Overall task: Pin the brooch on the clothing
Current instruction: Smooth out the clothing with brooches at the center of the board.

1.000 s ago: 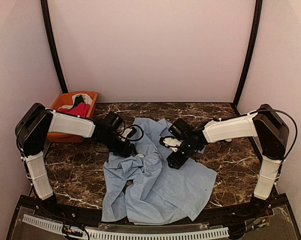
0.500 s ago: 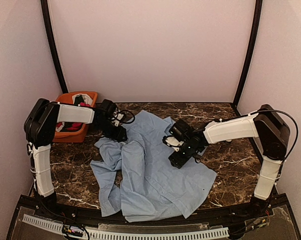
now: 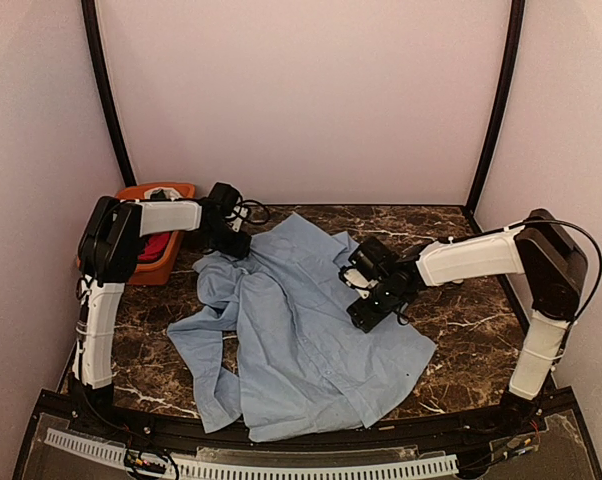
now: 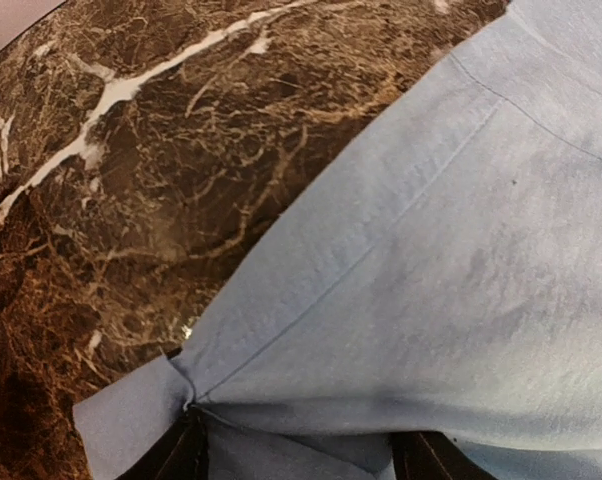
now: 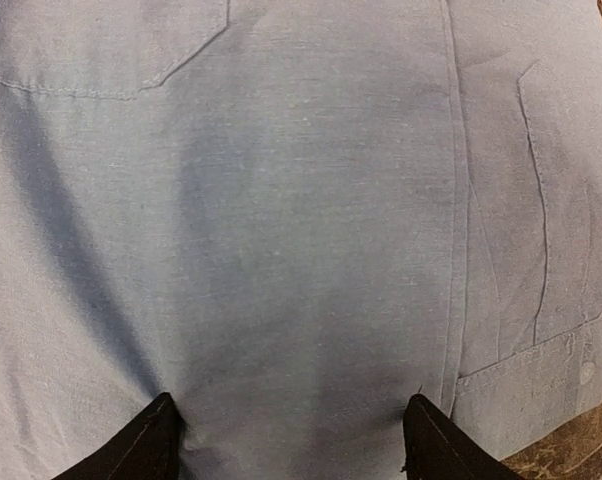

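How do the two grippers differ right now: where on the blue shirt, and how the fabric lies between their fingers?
The left gripper is at the shirt's far-left edge beside the orange bin; the right gripper is over its right half. Fabric puckers into a fold between the left gripper's fingers, and I cannot tell whether it is gripped; between the right gripper's open fingers it lies flat. Both point down at the shirt.

The top camera sits high up behind the left arm (image 3: 169,216) and the right arm (image 3: 471,258). From far off it looks down at the whole marble table (image 3: 461,320) and the blue shirt (image 3: 311,340). The left wrist camera looks down, very close, at the shirt's edge and some table. The right wrist camera is so close that it sees almost only shirt. All three views share the shirt.
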Robot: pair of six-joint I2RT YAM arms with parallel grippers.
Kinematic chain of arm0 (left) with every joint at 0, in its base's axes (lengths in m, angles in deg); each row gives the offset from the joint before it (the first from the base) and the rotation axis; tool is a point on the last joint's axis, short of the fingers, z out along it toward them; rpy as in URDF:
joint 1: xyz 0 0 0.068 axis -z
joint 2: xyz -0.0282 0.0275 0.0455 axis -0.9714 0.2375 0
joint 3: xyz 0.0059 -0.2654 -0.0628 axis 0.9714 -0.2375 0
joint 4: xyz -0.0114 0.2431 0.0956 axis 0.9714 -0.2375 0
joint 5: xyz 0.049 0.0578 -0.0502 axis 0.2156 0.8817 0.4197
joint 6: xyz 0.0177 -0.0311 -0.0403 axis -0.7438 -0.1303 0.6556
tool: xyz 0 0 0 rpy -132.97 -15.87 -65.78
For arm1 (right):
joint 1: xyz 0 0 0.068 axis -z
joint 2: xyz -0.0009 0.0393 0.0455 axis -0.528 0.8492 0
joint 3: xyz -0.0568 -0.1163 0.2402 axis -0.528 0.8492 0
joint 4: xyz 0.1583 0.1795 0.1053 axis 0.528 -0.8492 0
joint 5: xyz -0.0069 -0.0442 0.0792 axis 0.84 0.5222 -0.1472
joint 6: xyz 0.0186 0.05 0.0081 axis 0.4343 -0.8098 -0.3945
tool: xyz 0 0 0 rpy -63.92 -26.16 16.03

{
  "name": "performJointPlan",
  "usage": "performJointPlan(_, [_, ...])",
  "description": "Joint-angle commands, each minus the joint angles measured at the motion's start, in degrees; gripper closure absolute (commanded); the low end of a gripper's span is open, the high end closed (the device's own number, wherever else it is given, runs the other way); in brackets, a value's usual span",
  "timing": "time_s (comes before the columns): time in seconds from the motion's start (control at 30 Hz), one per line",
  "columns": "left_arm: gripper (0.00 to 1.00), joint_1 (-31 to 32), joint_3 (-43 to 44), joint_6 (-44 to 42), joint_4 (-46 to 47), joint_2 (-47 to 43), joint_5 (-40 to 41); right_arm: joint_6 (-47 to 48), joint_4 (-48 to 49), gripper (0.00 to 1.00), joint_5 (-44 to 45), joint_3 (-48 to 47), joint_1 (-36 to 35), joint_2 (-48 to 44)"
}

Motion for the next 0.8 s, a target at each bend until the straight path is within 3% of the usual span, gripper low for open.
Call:
performJointPlan(0.0, [0.37, -1.8, 2.8, -0.9, -2.0, 2.6, 8.0, -0.3, -10.0, 0.26, 4.4, 4.8, 1.9, 1.5])
performJointPlan(0.2, [0.35, -2.3, 8.3, -1.2, -3.2, 1.8, 8.4, -0.8, -10.1, 0.27, 5.3, 4.5, 2.4, -0.9])
performJointPlan(0.43, [0.24, -2.2, 0.5, 3.9, 1.7, -12.3, 1.4, -0.7, -6.8, 0.27, -0.8, -6.9, 2.4, -8.3])
performJointPlan(0.77, [0.29, 4.6, -25.7, 9.1, 6.9, -36.1, -5.9, 1.5, -7.3, 0.27, -8.4, -42.2, 4.1, 13.1])
